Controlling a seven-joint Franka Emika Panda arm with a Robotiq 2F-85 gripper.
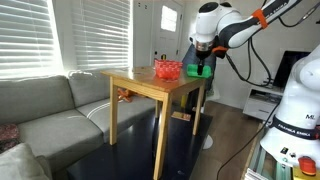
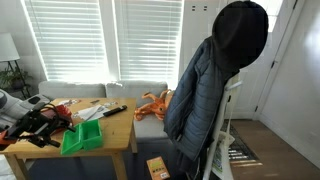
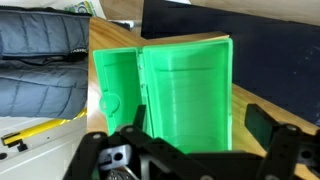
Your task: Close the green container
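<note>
The green container (image 3: 160, 85) lies open on the wooden table (image 3: 265, 105), its two halves side by side and joined at a hinge. In the wrist view it fills the middle. My gripper (image 3: 200, 125) is open and empty just beside it, with one finger in line with the hinge and the other past the edge of the ribbed half. In both exterior views the container (image 1: 204, 71) (image 2: 82, 137) sits at a table edge. The gripper (image 1: 203, 62) is just to one side of it, tilted toward it.
A red mesh bowl (image 1: 167, 69) stands on the table (image 1: 140, 82) beside the container. A black flat object (image 2: 115, 110) lies farther along the table. A dark jacket (image 2: 205, 85) hangs on a white coat stand close by. A grey sofa (image 1: 50, 110) stands beyond the table.
</note>
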